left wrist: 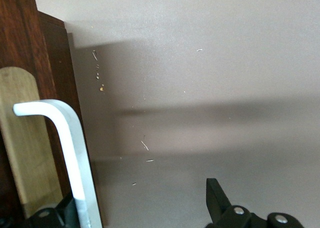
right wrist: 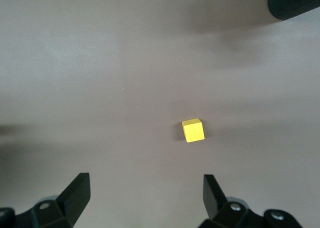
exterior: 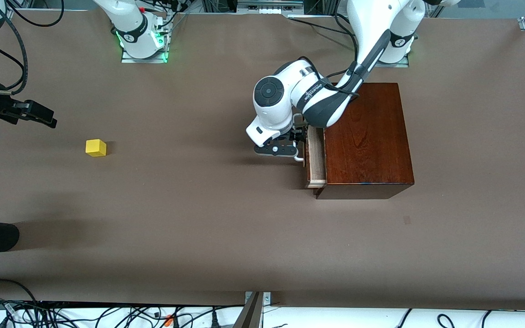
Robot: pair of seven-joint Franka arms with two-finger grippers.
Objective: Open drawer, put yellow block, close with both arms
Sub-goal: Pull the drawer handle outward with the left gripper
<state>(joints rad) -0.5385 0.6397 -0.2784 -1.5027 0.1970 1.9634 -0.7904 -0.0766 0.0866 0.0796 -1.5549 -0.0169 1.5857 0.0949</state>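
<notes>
Your left gripper [exterior: 295,146] has its jaws spread wide about the white U-shaped bar handle [left wrist: 70,148], not clamped on it; the white arm bends low before the glossy mahogany box [exterior: 366,136] (no lettering is readable). The pale-wood drawer [exterior: 316,157] is slightly open. Your right gripper [right wrist: 145,198], jaws released, hovers above the brown desk [exterior: 198,218] near the small yellow block [right wrist: 193,130], toward the right arm's end.
</notes>
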